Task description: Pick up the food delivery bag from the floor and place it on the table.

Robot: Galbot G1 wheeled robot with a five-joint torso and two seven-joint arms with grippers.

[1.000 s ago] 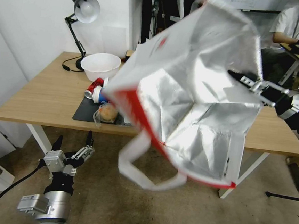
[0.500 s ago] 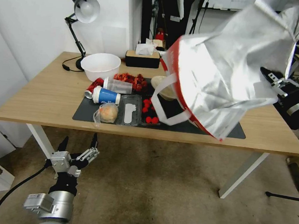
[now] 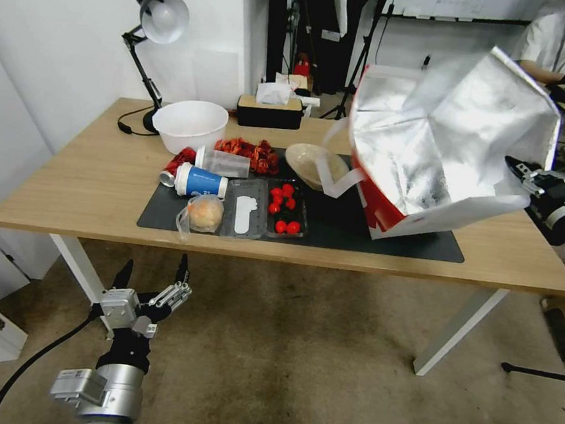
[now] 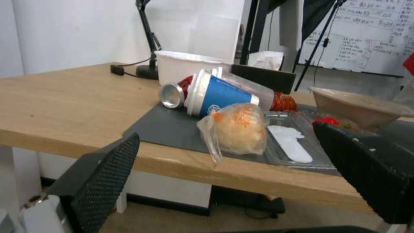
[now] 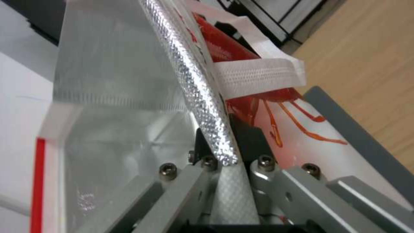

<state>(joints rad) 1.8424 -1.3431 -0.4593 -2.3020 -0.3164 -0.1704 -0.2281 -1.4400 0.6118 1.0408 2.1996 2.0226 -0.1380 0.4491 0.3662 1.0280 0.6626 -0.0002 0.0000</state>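
Here right claw [image 5: 224, 142] pinches crinkly foil-lined boxy bag [image 3: 446, 147]

On my table [image 3: 87, 182], the food delivery bag [image 3: 446, 147] sits at frame right on the mat [image 3: 334, 226]; bowl [image 3: 190, 125] and desk lamp [image 3: 155, 29] upper left.

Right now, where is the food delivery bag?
In the head view the food delivery bag sits tilted on the right end of the dark mat on the table, beside the beige bowl, its rim clamped in the right gripper.
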